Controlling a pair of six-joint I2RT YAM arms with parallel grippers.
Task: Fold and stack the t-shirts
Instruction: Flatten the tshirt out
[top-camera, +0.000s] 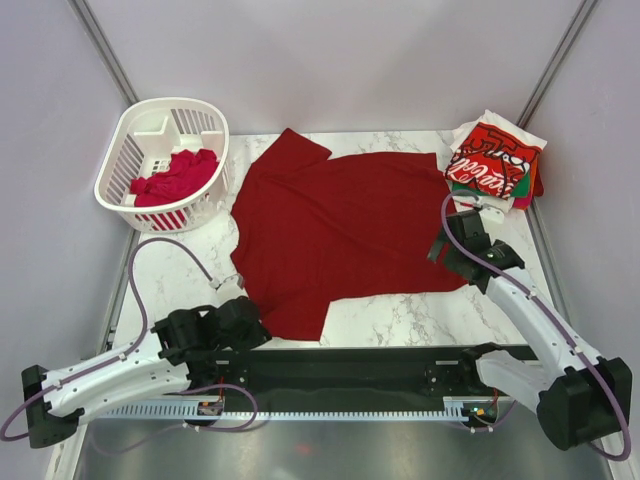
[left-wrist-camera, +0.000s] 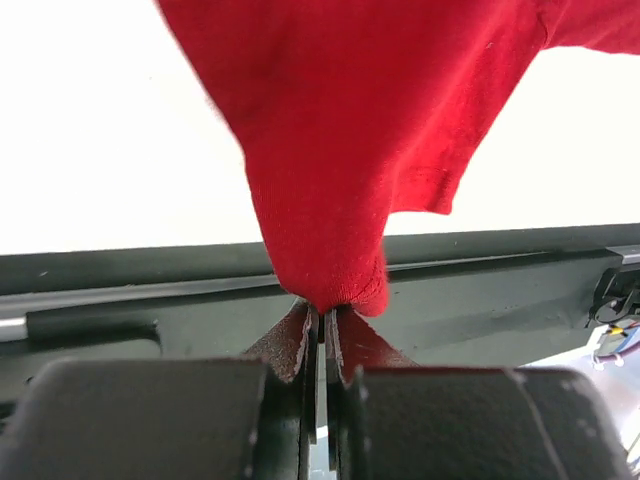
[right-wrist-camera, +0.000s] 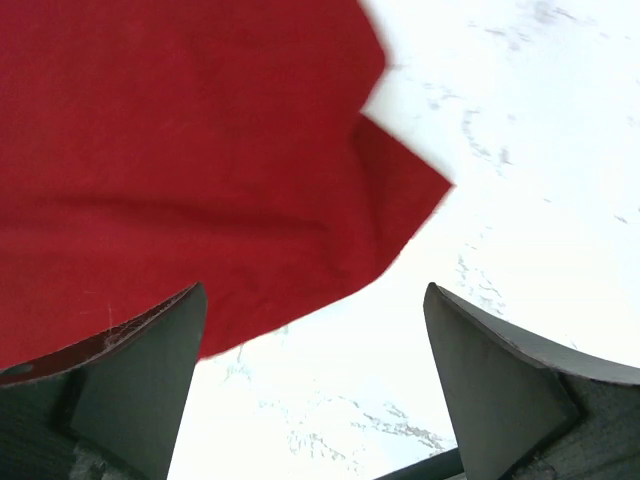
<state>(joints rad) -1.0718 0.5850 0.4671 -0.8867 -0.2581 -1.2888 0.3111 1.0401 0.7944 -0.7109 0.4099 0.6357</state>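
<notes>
Left hand (left-wrist-camera: 322, 328) pinches the limp, light dark red t-shirt (top-camera: 340, 225) at 7 o'clock; right hand (right-wrist-camera: 312, 370) gapes empty, so I'd grip its 3 o'clock edge.

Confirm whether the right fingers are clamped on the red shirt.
No, the right fingers stand wide apart over the edge of the red shirt, gripping nothing.
</notes>
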